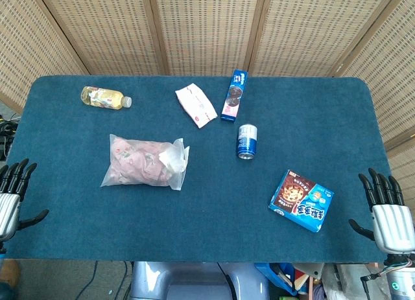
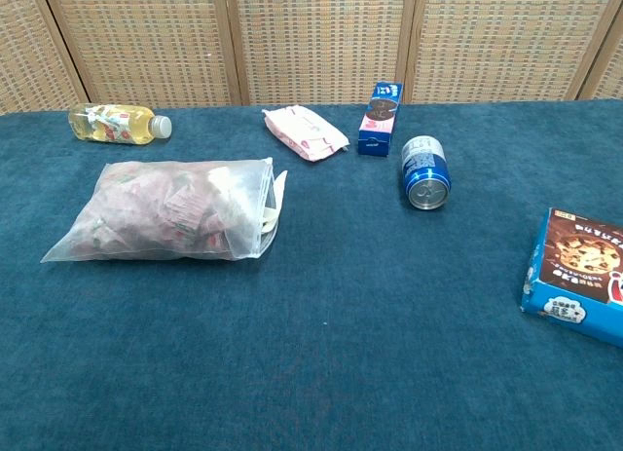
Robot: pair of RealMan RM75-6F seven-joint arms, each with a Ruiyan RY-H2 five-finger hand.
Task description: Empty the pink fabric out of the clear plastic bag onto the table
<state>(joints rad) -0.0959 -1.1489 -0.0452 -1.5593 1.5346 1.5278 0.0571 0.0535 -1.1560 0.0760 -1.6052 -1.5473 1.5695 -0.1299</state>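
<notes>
The clear plastic bag [image 1: 145,162] [image 2: 170,212] lies flat on the left half of the blue table, its opening turned to the right. The pink fabric [image 1: 135,161] [image 2: 146,209] is bunched inside it, with a pale piece near the mouth. My left hand [image 1: 13,193] hovers at the table's near left edge, fingers spread, holding nothing, well left of the bag. At the near right edge my right hand [image 1: 388,212] is also spread and holds nothing. Neither hand shows in the chest view.
A yellow drink bottle [image 1: 105,98] lies at the back left. A pink-white packet [image 1: 195,104], a blue biscuit box [image 1: 234,95] and a blue can [image 1: 246,142] sit in the middle back. A blue snack box [image 1: 301,200] lies near right.
</notes>
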